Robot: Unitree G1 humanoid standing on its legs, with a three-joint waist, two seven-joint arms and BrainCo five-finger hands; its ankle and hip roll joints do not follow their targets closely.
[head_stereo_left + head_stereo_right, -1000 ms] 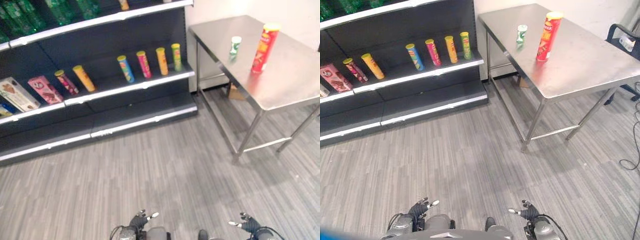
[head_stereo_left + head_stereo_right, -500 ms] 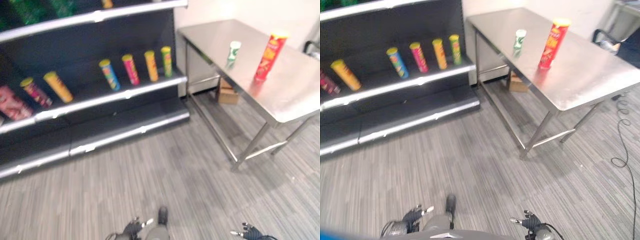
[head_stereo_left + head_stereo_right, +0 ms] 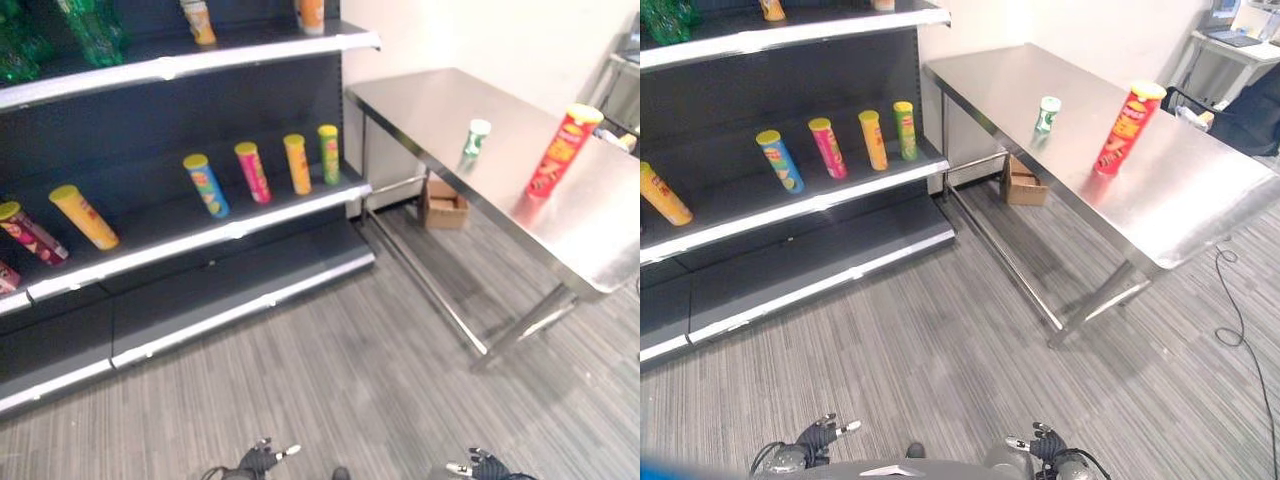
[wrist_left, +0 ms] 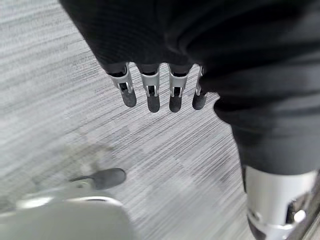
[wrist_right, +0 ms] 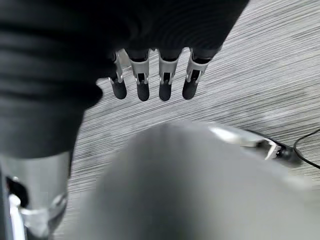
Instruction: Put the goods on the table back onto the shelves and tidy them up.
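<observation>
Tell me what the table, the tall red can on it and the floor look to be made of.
Table: brushed metal, probably stainless steel; its top has a dull sheen and mirrors the can's red.
Tall red can: looks like a printed cardboard tube with a yellow plastic lid; the material is not certain from here.
Floor: grey, finely striped and matte, likely carpet tile or vinyl.

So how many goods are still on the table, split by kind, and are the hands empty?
Tall red chip can: 1
Short green-and-white can: 1
Total on the steel table: 2
Left hand and right hand hang open above the floor, holding nothing.
</observation>
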